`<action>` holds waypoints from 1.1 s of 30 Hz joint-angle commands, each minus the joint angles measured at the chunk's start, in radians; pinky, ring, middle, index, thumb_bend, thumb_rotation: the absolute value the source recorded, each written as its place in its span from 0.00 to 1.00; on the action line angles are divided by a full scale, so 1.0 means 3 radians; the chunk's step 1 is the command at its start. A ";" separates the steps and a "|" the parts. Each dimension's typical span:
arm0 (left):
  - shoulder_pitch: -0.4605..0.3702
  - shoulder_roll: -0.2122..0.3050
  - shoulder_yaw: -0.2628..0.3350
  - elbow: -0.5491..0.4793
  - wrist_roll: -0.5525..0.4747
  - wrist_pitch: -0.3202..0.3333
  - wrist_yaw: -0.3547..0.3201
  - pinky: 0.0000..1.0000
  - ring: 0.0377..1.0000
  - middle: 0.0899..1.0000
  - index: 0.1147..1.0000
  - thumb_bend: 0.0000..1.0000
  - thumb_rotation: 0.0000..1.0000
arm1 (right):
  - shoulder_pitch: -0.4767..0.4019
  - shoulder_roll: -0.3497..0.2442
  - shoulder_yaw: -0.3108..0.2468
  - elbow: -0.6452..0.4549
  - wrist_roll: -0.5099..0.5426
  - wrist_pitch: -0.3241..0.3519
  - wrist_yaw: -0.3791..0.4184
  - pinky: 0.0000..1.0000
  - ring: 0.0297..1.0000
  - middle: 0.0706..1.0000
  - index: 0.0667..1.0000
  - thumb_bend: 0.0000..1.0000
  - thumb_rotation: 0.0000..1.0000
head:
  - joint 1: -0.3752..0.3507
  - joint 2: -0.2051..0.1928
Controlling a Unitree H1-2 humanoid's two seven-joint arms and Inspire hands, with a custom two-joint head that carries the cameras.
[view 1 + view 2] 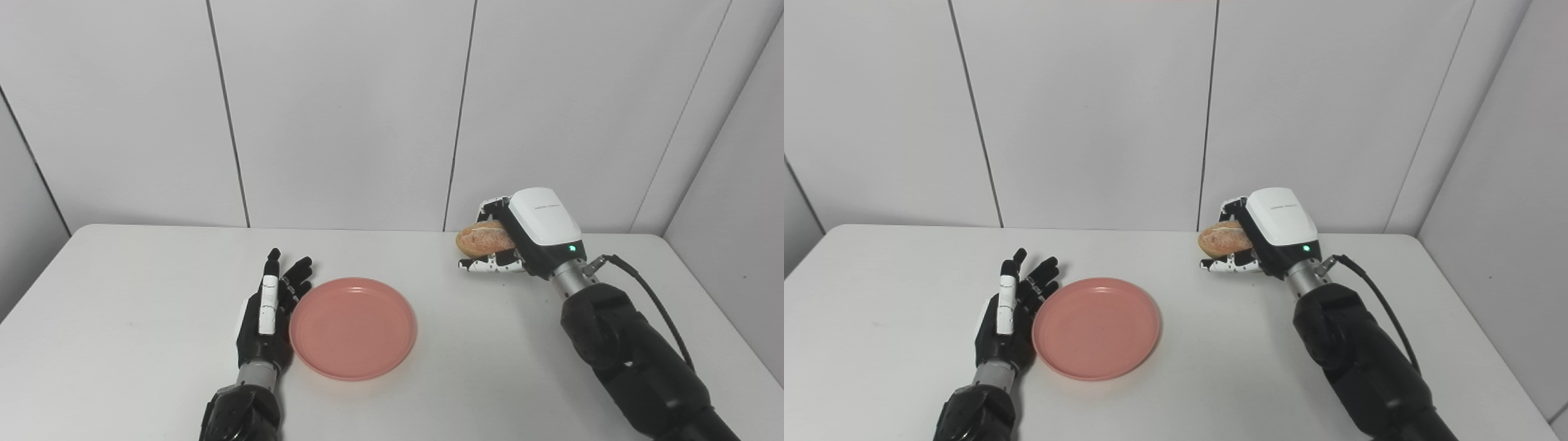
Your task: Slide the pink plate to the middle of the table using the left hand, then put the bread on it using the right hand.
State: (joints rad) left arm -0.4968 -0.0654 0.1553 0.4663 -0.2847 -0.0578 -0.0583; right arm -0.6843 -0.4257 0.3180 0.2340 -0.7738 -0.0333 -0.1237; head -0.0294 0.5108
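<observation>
One plate (353, 327) on the table (122, 294), one bread roll (485, 238) beyond it, two hands.

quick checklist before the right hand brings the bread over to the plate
1. Bread held in the right hand, fingers closed around it: ok.
2. Bread lifted off the table: cannot tell.
3. Pink plate near the middle of the table, nothing on it: ok.
4. Left hand open, fingers spread, beside the plate's left rim and not over it: ok.
5. Table between bread and plate bare, no obstacle in the path: ok.
6. Left hand touching the plate rim or just apart: cannot tell.
</observation>
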 commanded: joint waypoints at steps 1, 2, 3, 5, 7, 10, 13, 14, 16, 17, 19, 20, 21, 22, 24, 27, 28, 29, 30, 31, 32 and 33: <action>0.0146 -0.0087 0.0003 0.0138 0.0015 0.0129 0.0106 0.91 0.88 0.84 1.00 0.94 0.80 | -0.0127 -0.0034 -0.0066 -0.0146 0.0035 -0.0195 -0.0055 0.14 0.16 0.21 0.32 0.59 0.31 | 0.0002 0.0002; 0.0147 -0.0102 0.0011 0.0145 0.0011 0.0131 0.0121 0.91 0.88 0.84 1.00 0.95 0.78 | -0.0127 -0.0027 -0.0061 -0.0188 0.0026 -0.0206 -0.0036 0.14 0.17 0.21 0.32 0.59 0.33 | 0.0069 -0.0006; 0.0147 -0.0113 0.0016 0.0150 0.0009 0.0133 0.0132 0.91 0.88 0.84 1.00 0.95 0.78 | -0.0126 -0.0022 -0.0060 -0.0217 0.0018 -0.0216 -0.0020 0.14 0.17 0.21 0.32 0.59 0.34 | 0.0078 -0.0006; 0.0147 -0.0134 0.0014 0.0172 0.0011 0.0122 0.0135 0.92 0.88 0.83 1.00 0.95 0.78 | -0.0129 -0.0016 -0.0042 -0.0297 0.0015 -0.0233 0.0049 0.14 0.17 0.22 0.32 0.58 0.34 | 0.0180 -0.0015; 0.0142 -0.0157 0.0009 0.0194 0.0015 0.0099 0.0139 0.91 0.88 0.82 1.00 0.96 0.77 | -0.0147 -0.0022 -0.0020 -0.0309 0.0009 -0.0319 0.0049 0.14 0.17 0.23 0.33 0.58 0.35 | 0.0265 -0.0020; 0.0128 -0.0189 0.0021 0.0231 -0.0003 0.0084 0.0153 0.90 0.87 0.80 1.00 0.97 0.74 | -0.0185 -0.0003 -0.0007 -0.0259 0.0011 -0.0470 0.0020 0.13 0.16 0.22 0.33 0.59 0.36 | 0.0315 -0.0021; 0.0118 -0.0198 0.0012 0.0257 0.0009 0.0057 0.0141 0.91 0.87 0.80 1.00 0.97 0.75 | -0.0191 0.0027 -0.0007 -0.0305 0.0005 -0.0475 0.0094 0.12 0.15 0.21 0.31 0.60 0.34 | 0.0330 -0.0021; 0.0115 -0.0199 0.0011 0.0261 0.0014 0.0057 0.0141 0.91 0.87 0.80 1.00 0.97 0.75 | -0.0195 0.0039 0.0000 -0.0312 -0.0007 -0.0476 0.0109 0.12 0.15 0.21 0.30 0.60 0.34 | 0.0330 -0.0021; 0.0109 -0.0197 0.0014 0.0267 0.0008 0.0053 0.0135 0.91 0.87 0.79 1.00 0.97 0.75 | -0.0213 0.0072 0.0024 -0.0283 -0.0033 -0.0520 0.0097 0.12 0.16 0.21 0.31 0.60 0.35 | 0.0330 -0.0021; 0.0110 -0.0197 0.0017 0.0265 0.0003 0.0053 0.0132 0.91 0.87 0.79 1.00 0.97 0.75 | -0.0218 0.0086 0.0030 -0.0272 -0.0040 -0.0535 0.0093 0.12 0.16 0.21 0.32 0.60 0.35 | 0.0309 -0.0020; 0.0112 -0.0192 0.0020 0.0256 0.0002 0.0058 0.0133 0.91 0.87 0.79 1.00 0.97 0.75 | -0.0227 0.0122 0.0033 -0.0254 -0.0057 -0.0552 0.0093 0.13 0.16 0.22 0.33 0.61 0.35 | 0.0301 -0.0017; 0.0113 -0.0189 0.0023 0.0249 0.0003 0.0061 0.0139 0.91 0.87 0.79 1.00 0.97 0.75 | -0.0232 0.0142 0.0040 -0.0263 -0.0059 -0.0549 0.0124 0.13 0.16 0.22 0.33 0.61 0.35 | 0.0295 -0.0015; 0.0113 -0.0186 0.0025 0.0244 0.0004 0.0065 0.0143 0.91 0.87 0.79 1.00 0.97 0.75 | -0.0235 0.0157 0.0043 -0.0271 -0.0061 -0.0546 0.0148 0.13 0.17 0.23 0.34 0.60 0.35 | 0.0285 -0.0015; 0.0114 -0.0184 0.0027 0.0241 0.0004 0.0066 0.0145 0.91 0.86 0.79 1.00 0.97 0.75 | -0.0236 0.0165 0.0044 -0.0278 -0.0063 -0.0544 0.0165 0.13 0.17 0.24 0.34 0.60 0.35 | 0.0285 -0.0015; 0.0119 -0.0174 0.0036 0.0228 -0.0012 0.0076 0.0132 0.91 0.86 0.79 1.00 0.97 0.75 | -0.0244 0.0198 0.0054 -0.0309 -0.0042 -0.0528 0.0242 0.15 0.19 0.26 0.37 0.59 0.36 | 0.0252 -0.0010; 0.0132 -0.0149 0.0039 0.0194 -0.0008 0.0098 0.0127 0.91 0.86 0.79 1.00 0.95 0.76 | -0.0284 0.0290 0.0061 -0.0295 -0.0035 -0.0540 0.0272 0.18 0.22 0.28 0.41 0.59 0.35 | 0.0159 0.0002; 0.0137 -0.0138 0.0033 0.0182 0.0009 0.0106 0.0133 0.89 0.86 0.79 1.00 0.95 0.77 | -0.0303 0.0324 0.0063 -0.0272 -0.0036 -0.0561 0.0252 0.19 0.23 0.29 0.43 0.59 0.35 | 0.0152 0.0003; 0.0142 -0.0126 0.0028 0.0168 0.0021 0.0115 0.0136 0.89 0.86 0.79 1.00 0.95 0.78 | -0.0318 0.0355 0.0067 -0.0257 -0.0043 -0.0565 0.0244 0.19 0.23 0.29 0.43 0.59 0.36 | 0.0115 0.0011; 0.0147 -0.0119 0.0027 0.0153 0.0023 0.0126 0.0138 0.88 0.86 0.79 1.00 0.95 0.78 | -0.0336 0.0388 0.0075 -0.0250 -0.0060 -0.0543 0.0259 0.19 0.23 0.30 0.44 0.59 0.37 | 0.0109 0.0012; 0.0150 -0.0111 0.0030 0.0140 0.0017 0.0136 0.0135 0.87 0.86 0.79 1.00 0.95 0.78 | -0.0351 0.0418 0.0079 -0.0252 -0.0071 -0.0504 0.0293 0.18 0.23 0.29 0.43 0.59 0.38 | 0.0086 0.0017; 0.0152 -0.0107 0.0032 0.0132 0.0010 0.0144 0.0133 0.87 0.86 0.79 1.00 0.94 0.78 | -0.0360 0.0437 0.0080 -0.0253 -0.0078 -0.0478 0.0319 0.18 0.22 0.28 0.41 0.59 0.39 | 0.0086 0.0017; 0.0153 -0.0101 0.0035 0.0121 0.0002 0.0156 0.0129 0.87 0.86 0.79 1.00 0.94 0.78 | -0.0385 0.0477 0.0074 -0.0236 -0.0037 -0.0434 0.0383 0.17 0.22 0.28 0.41 0.59 0.39 | 0.0073 0.0024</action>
State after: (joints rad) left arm -0.4952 -0.1036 0.1594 0.4750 -0.2849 -0.0840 -0.0423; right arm -0.7322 -0.2906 0.3488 0.1764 -0.7958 -0.1698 -0.0175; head -0.0046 0.5154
